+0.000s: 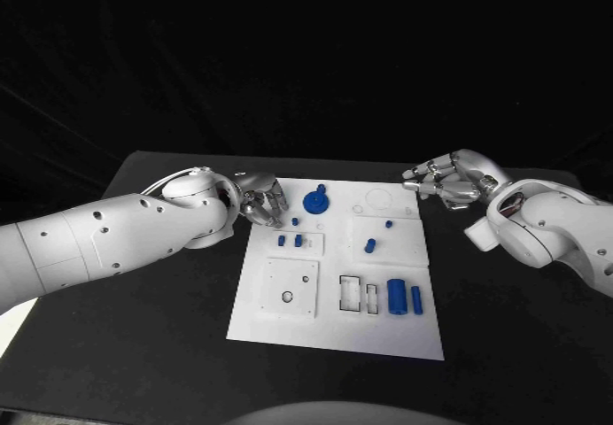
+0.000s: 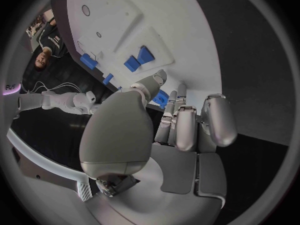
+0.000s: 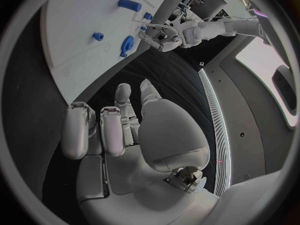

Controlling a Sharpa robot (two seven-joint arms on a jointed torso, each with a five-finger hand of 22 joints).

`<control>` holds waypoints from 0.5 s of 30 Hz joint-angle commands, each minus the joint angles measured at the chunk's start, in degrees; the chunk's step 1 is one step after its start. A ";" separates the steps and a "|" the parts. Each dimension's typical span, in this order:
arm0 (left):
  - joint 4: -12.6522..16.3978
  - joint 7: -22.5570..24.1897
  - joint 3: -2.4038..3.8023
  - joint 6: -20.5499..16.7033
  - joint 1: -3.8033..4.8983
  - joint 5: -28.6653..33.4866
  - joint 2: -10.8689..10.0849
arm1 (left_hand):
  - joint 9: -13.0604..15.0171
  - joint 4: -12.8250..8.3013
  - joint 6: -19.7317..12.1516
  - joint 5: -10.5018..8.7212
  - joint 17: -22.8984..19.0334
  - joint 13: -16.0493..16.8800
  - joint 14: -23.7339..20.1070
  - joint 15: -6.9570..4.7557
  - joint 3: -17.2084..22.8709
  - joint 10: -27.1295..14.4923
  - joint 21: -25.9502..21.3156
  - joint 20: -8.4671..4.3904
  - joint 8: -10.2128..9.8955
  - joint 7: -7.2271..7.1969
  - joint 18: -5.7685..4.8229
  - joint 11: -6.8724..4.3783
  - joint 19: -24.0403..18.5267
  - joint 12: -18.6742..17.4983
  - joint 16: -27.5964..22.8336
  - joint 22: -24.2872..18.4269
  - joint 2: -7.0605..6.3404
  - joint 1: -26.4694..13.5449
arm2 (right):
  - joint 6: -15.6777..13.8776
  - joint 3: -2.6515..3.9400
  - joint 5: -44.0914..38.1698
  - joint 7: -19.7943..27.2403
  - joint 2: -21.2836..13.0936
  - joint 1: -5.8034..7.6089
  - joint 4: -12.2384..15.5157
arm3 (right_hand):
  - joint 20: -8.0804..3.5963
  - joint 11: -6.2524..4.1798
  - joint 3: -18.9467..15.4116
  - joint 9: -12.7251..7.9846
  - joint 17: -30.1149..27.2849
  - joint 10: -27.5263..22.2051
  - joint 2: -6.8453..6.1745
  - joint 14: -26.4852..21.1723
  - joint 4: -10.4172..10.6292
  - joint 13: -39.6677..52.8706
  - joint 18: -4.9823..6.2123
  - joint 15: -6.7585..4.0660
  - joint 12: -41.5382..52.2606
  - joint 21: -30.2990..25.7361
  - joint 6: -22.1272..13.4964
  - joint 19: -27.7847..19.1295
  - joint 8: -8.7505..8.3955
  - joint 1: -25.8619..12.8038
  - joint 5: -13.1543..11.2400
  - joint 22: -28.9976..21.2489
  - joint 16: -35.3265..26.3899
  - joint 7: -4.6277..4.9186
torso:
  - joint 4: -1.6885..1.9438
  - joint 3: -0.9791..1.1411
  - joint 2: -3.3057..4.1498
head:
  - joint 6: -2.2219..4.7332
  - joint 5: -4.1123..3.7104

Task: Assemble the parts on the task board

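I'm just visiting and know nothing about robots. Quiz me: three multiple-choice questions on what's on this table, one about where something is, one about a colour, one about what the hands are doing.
1. Where is the left robot hand?
A. At the task board's far left edge, near the gear-shaped part
B. Off the table
C. At the board's near edge

2. What colour are the small parts on the board?
A. Red
B. Blue
C. Yellow

3. What does the right robot hand hold?
A. A cylinder
B. The board
C. Nothing

Answers:
1. A: the head view shows it over the board's far left edge beside the gear-shaped part.
2. B: the two cylinders near the board's right edge and the rest are blue.
3. C: its fingers are curled above the bare table beyond the board's far right corner, nothing in them.
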 commanded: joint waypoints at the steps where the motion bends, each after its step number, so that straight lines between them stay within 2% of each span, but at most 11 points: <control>1: -0.02 2.13 0.26 -2.17 0.41 5.77 -1.12 | 0.02 -0.10 -0.25 0.10 -0.13 -0.22 2.38 0.41 -0.39 -0.94 -0.89 0.43 0.14 0.23 -0.03 0.24 1.94 -0.36 0.03 -0.79 0.33 0.85 | 2.70 0.02 -9.49 -2.15 0.05 -0.06 -0.40 | -0.11 -0.38 1.91 0.13 -0.42 -0.96 -0.17 2.50 -2.05 -8.84 1.02 -0.37 -9.49 -0.22 1.46 -0.14 0.08 4.01 -0.74 -0.20 -0.50 0.42 | -0.01 0.03 -0.06 | 0.17 -0.16; 2: -0.08 2.82 0.30 -2.68 0.49 7.11 -1.36 | 0.06 -0.14 -0.04 0.11 -0.17 -0.28 2.37 0.45 -0.35 -1.16 -1.39 0.47 0.25 0.36 0.07 0.31 1.83 -0.39 0.03 -1.23 0.51 1.04 | 2.92 0.02 -10.85 -2.37 0.05 -0.07 -0.45 | -0.09 -0.28 2.47 0.17 -0.44 -1.42 -0.17 2.54 -2.57 -10.24 1.00 -0.47 -11.03 -0.18 1.79 -0.05 0.14 4.93 -0.76 -0.12 -0.52 0.37 | -0.01 0.04 -0.04 | 0.23 -0.18; 3: -0.17 4.22 0.36 -3.59 0.61 9.70 -1.77 | 0.18 -0.21 0.57 0.12 -0.11 -0.33 2.35 0.53 -0.16 -1.29 -2.57 0.54 0.56 0.60 0.31 0.41 1.55 -0.31 0.08 -2.27 0.85 1.36 | 3.28 0.02 -13.26 -2.75 0.05 -0.11 -0.47 | 0.19 -0.10 3.53 0.10 -0.48 -0.37 -0.60 2.64 -3.17 -14.36 0.82 -0.47 -14.65 -0.15 2.23 0.16 -0.09 5.83 -1.19 -0.04 -0.57 0.97 | -0.01 0.06 -0.06 | 0.36 -0.19; 4: -0.23 5.91 0.40 -4.58 0.71 12.83 -2.19 | 0.30 -0.25 1.30 0.12 0.03 -0.31 2.35 0.61 0.16 -1.09 -3.54 0.60 0.90 0.78 0.50 0.50 1.29 -0.08 0.19 -3.12 1.23 1.64 | 3.58 0.02 -15.88 -3.15 0.04 -0.18 -0.43 | 0.08 -0.06 4.42 0.16 -0.57 -0.16 -0.67 2.66 -3.86 -16.25 0.93 -0.38 -16.35 -0.14 2.88 0.23 0.02 6.88 -1.00 -0.01 -0.65 0.53 | 0.01 0.08 -0.05 | 0.41 -0.21; 5: -0.24 7.83 0.43 -5.65 0.78 16.62 -2.63 | 0.40 -0.18 1.98 0.12 0.21 -0.23 2.37 0.67 0.51 -0.55 -4.10 0.67 1.22 0.85 0.61 0.56 1.12 0.31 0.32 -3.60 1.61 1.74 | 3.86 0.02 -18.66 -3.56 0.03 -0.27 -0.33 | -0.01 -0.03 5.62 0.16 -0.67 0.42 -0.81 2.67 -4.46 -18.85 0.99 -0.13 -18.54 -0.16 3.58 0.30 0.00 7.56 -1.08 0.00 -0.74 0.86 | 0.00 0.09 -0.06 | 0.49 -0.24; 6: -0.17 9.84 0.45 -6.61 0.84 21.07 -3.05 | 0.53 -0.03 2.86 0.13 0.32 -0.15 2.35 0.72 0.89 0.06 -5.35 0.74 1.65 0.92 0.86 0.59 0.77 0.75 0.40 -4.68 1.96 1.73 | 4.08 0.02 -21.49 -3.96 0.02 -0.38 -0.17 | 0.09 -0.04 6.38 0.17 -0.78 0.75 -1.02 2.66 -5.04 -20.16 0.96 -0.15 -19.60 -0.16 4.01 0.35 0.02 8.22 -0.98 0.02 -0.83 0.47 | -0.04 0.09 -0.04 | 0.60 -0.32; 7: -0.04 11.55 0.46 -7.35 0.88 25.10 -3.38 | 0.66 0.00 3.97 0.11 -0.76 -0.14 1.91 0.76 1.39 0.46 -8.48 0.86 2.20 1.11 1.46 0.69 -0.19 1.12 -0.26 -7.38 2.24 1.85 | 4.22 0.02 -23.79 -4.28 0.01 -0.46 0.01 | 0.10 0.09 7.54 0.07 -0.85 1.72 -1.40 2.68 -5.51 -22.34 0.98 0.07 -21.16 -0.17 4.34 0.41 -0.23 8.34 -0.96 0.02 -0.89 0.29 | -0.11 0.10 -0.03 | 0.69 -0.40; 8: 0.23 13.59 0.46 -8.35 0.91 30.18 -3.78 | 0.69 0.03 4.71 0.14 -4.13 -0.16 0.76 0.85 1.88 0.68 -11.56 1.02 2.54 1.39 2.01 0.87 -1.29 1.43 -2.32 -9.97 2.44 1.93 | 4.36 0.02 -26.65 -4.69 -0.01 -0.58 0.29 | 0.18 0.09 8.22 0.03 -0.87 2.02 -1.71 2.69 -5.86 -23.50 0.96 -0.10 -22.03 -0.16 4.58 0.45 -0.33 8.45 -0.94 0.06 -0.90 0.31 | -0.13 0.11 -0.02 | 0.75 -0.50; 12: 2.09 20.06 0.40 -11.80 0.86 47.52 -5.18 | 0.61 1.06 5.59 0.13 -8.32 0.71 -0.97 0.51 1.96 4.24 -14.87 0.94 2.93 1.03 2.72 0.02 -2.63 4.20 -5.02 -12.61 3.37 0.83 | 4.52 0.02 -36.65 -6.60 -0.02 -1.09 1.70 | 0.36 -0.05 11.16 -0.15 -0.88 3.35 -2.98 2.74 -6.80 -27.69 0.95 -0.16 -24.82 -0.26 5.53 0.52 -0.66 7.66 -1.12 -0.03 -0.91 -0.23 | -0.09 -0.02 0.05 | 1.47 -2.39; 14: 3.60 23.52 0.27 -13.01 0.74 58.25 -5.94 | 0.73 1.65 6.59 0.12 -10.95 1.30 -2.05 0.12 1.49 5.63 -18.26 0.71 3.53 0.55 3.35 -0.53 -3.79 5.69 -6.75 -15.43 3.83 0.07 | 4.43 0.02 -41.78 -8.14 0.05 -1.38 2.64 | 0.43 -0.14 12.49 -0.23 -1.76 3.87 -3.44 2.73 -6.81 -29.56 0.98 -0.15 -25.86 -0.38 5.87 0.55 -0.77 6.81 -1.41 -0.22 -1.45 -0.43 | -0.14 -0.04 0.05 | 1.79 -3.03; 15: 4.65 25.71 0.16 -13.32 0.64 65.20 -6.44 | 0.70 1.84 6.79 0.15 -12.93 1.64 -2.98 -0.07 1.25 5.76 -20.80 0.54 3.70 0.37 3.75 -0.70 -4.74 6.46 -8.11 -17.50 4.17 -0.20 | 4.42 0.02 -44.90 -9.23 0.12 -1.58 3.27 | 0.37 -0.08 13.96 -0.39 -2.35 4.72 -4.31 2.79 -6.97 -31.54 1.03 -0.20 -26.74 -0.43 5.91 0.68 -0.97 6.00 -1.57 -0.26 -1.72 -0.48 | -0.08 -0.01 0.03 | 2.06 -3.38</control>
